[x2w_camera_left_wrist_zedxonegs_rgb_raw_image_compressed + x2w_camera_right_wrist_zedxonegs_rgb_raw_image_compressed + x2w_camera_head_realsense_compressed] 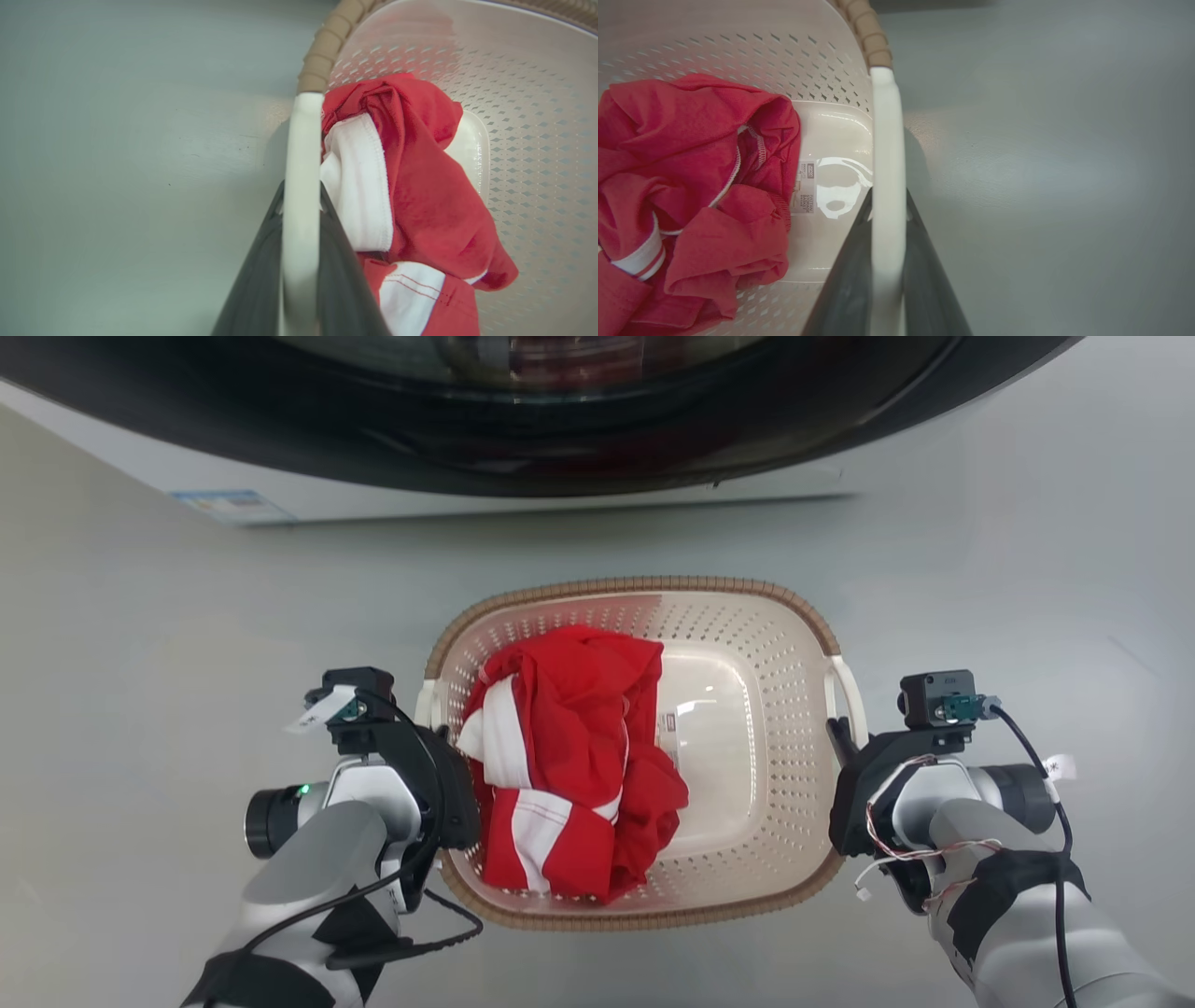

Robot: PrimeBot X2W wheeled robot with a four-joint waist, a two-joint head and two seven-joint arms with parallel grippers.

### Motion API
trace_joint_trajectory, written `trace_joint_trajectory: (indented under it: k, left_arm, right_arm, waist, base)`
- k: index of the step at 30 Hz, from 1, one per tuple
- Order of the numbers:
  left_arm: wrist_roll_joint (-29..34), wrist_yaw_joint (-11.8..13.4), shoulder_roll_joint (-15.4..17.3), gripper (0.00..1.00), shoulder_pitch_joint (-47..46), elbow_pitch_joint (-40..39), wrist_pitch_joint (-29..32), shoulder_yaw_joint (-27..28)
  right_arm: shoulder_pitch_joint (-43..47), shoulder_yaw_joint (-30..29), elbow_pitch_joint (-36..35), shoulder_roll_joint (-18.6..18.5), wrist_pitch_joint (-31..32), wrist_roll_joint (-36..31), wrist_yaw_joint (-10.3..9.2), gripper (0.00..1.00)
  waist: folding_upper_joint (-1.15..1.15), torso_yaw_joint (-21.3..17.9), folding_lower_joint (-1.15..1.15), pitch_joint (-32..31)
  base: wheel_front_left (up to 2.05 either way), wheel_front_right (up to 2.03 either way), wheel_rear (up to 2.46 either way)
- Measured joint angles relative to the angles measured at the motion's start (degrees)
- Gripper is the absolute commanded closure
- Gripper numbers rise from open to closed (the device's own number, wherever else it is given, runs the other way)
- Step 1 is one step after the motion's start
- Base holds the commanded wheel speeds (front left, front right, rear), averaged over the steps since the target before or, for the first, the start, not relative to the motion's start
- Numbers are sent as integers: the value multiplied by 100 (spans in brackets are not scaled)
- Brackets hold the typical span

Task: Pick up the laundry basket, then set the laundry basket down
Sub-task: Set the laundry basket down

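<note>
Laundry basket: cream, perforated, brown woven rim, upright; white loop handles at 3 and 9 o'clock; label on bottom.

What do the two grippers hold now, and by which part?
The laundry basket: the left gripper clamps its left loop handle, the right gripper its right loop handle.

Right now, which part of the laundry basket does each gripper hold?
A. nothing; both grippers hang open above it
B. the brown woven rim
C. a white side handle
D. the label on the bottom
C: in the left wrist view the left gripper is closed on a white loop handle of the laundry basket, and in the right wrist view the right gripper is closed on the opposite handle.
</note>
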Motion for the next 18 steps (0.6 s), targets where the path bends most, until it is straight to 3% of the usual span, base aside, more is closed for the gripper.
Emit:
trace_joint_trajectory:
  k: [18]
  left_arm:
    - [168, -1, -18, 100, -539, 133, -809, 45]
  right_arm:
    - [-534, 77, 4, -54, -612, -233, -92, 100]
  waist:
    - [0, 77, 0, 1119]
  base:
    - [0, 0, 0]
